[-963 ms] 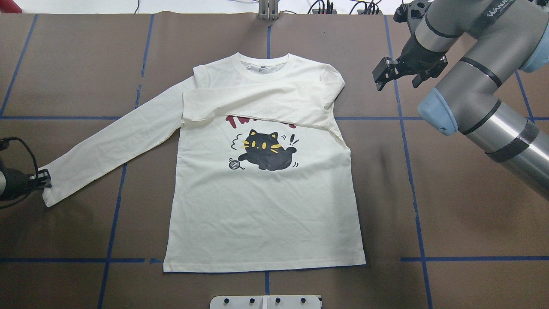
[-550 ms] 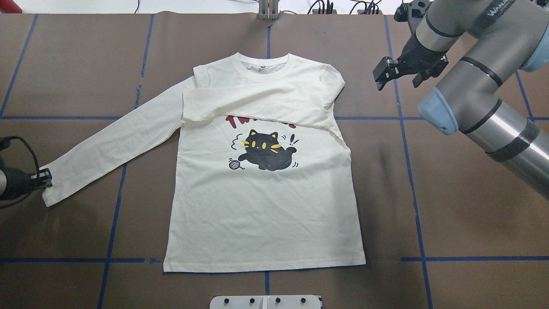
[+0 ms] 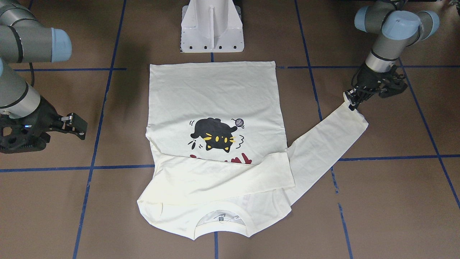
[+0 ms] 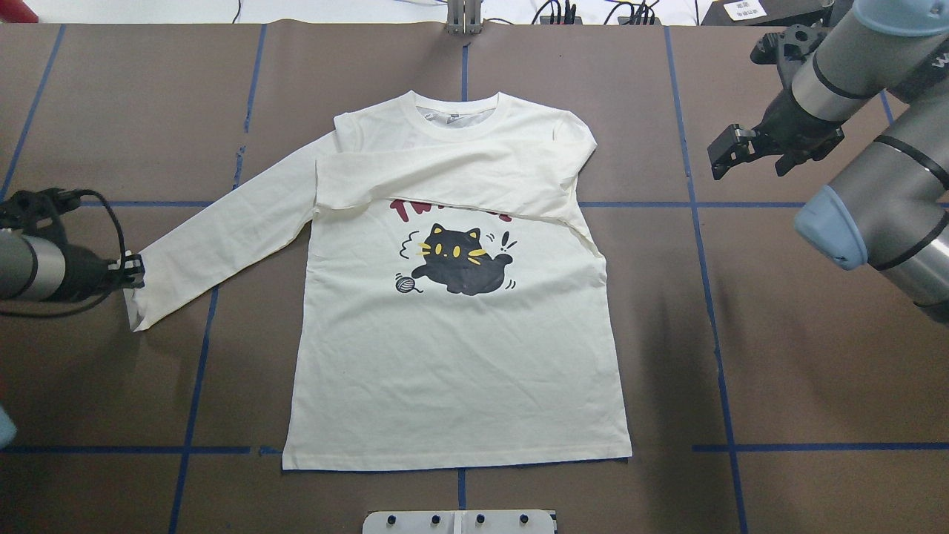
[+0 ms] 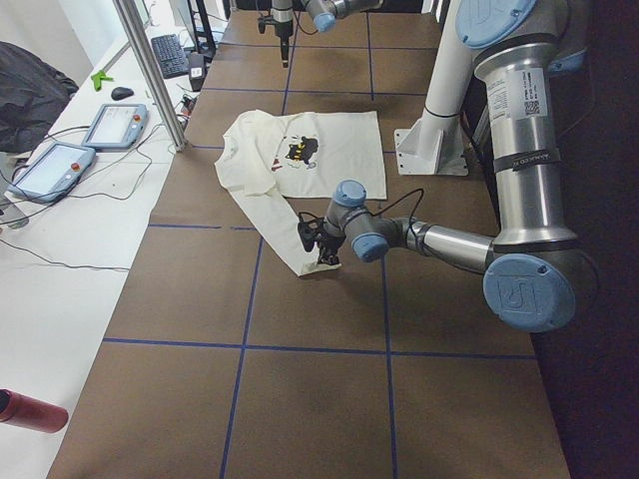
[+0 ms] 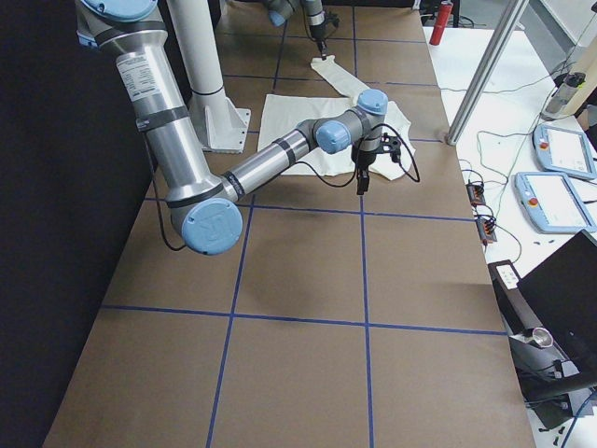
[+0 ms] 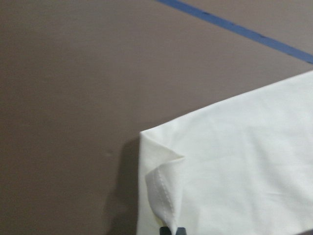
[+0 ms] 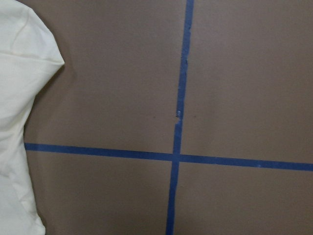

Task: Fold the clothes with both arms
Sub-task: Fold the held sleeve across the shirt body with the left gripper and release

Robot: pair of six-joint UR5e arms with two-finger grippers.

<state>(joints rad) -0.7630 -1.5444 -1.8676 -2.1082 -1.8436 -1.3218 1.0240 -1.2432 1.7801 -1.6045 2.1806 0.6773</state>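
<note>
A cream long-sleeved shirt [image 4: 452,356] with a black cat print [image 4: 456,259] is laid flat in the middle of the table [image 4: 778,371]. Its collar [image 4: 456,111] is turned toward the far edge and its hem toward the edge by the white pedestal base [image 3: 212,28]. The folded sleeve [image 4: 445,182] is laid across the chest, so that red lettering above the cat is partly covered. The outstretched sleeve [image 4: 222,237] is run out toward the table's left edge. Its cuff [image 4: 144,304] is pinched by the left gripper [image 4: 136,271], which is closed on a raised corner of the fabric. In the left wrist view only the very fingertips [image 7: 168,230] are seen, so how deep the grip goes can hardly be judged. The right gripper [image 4: 752,159] is held above bare table toward the far right corner, well apart from the shirt, its jaws spread with nothing between them. The brown surface is crossed by blue tape lines [image 4: 712,297].
</note>
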